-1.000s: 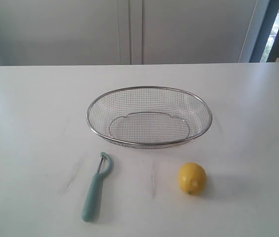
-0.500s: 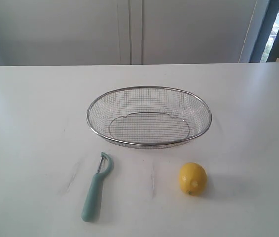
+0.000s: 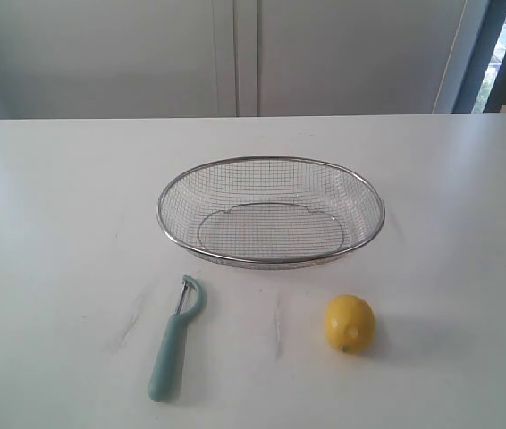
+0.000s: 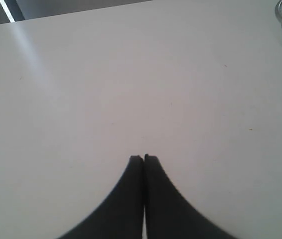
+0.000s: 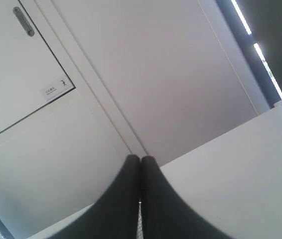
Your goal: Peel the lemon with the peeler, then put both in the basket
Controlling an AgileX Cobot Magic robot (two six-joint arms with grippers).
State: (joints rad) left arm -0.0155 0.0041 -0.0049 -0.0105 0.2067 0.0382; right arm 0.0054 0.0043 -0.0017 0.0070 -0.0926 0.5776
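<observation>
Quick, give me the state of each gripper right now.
Left gripper: closed, holding nothing.
Right gripper: closed, holding nothing.

Exterior looks down over table; left wrist shares basket rim.

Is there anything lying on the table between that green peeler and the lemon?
No object. In the exterior view the table between the peeler and the lemon is bare, apart from a faint grey streak.
</observation>
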